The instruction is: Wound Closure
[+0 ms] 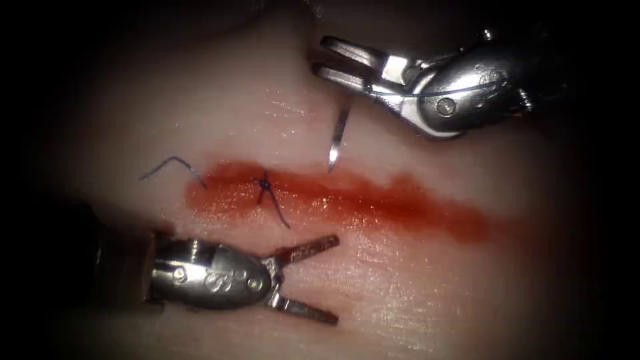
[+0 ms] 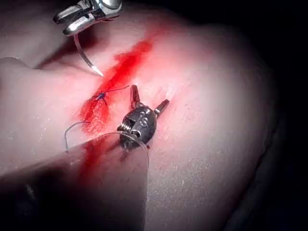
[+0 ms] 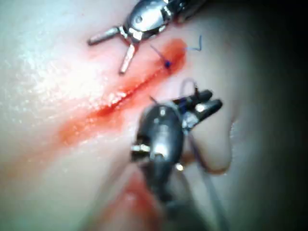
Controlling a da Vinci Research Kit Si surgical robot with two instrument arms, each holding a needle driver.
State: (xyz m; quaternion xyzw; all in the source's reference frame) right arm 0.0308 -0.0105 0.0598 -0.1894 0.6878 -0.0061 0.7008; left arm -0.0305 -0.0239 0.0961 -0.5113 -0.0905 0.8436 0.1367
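Observation:
The tissue bears a red-stained cut running left to right. My right tool is beyond the cut, its jaws shut on the curved needle near its rear end. The needle is free of the tissue, and its tip hangs just above the cut's far edge, right of a tied stitch. In the left wrist view the needle curves down from the right tool. My left tool lies on the near side with its jaws open and empty, as also seen from its wrist.
Dark thread tails trail from the stitch across the cut. A loose thread end lies past the cut's left end. Red fluid spreads along the cut to the right. A fine thread crosses the right tool's body.

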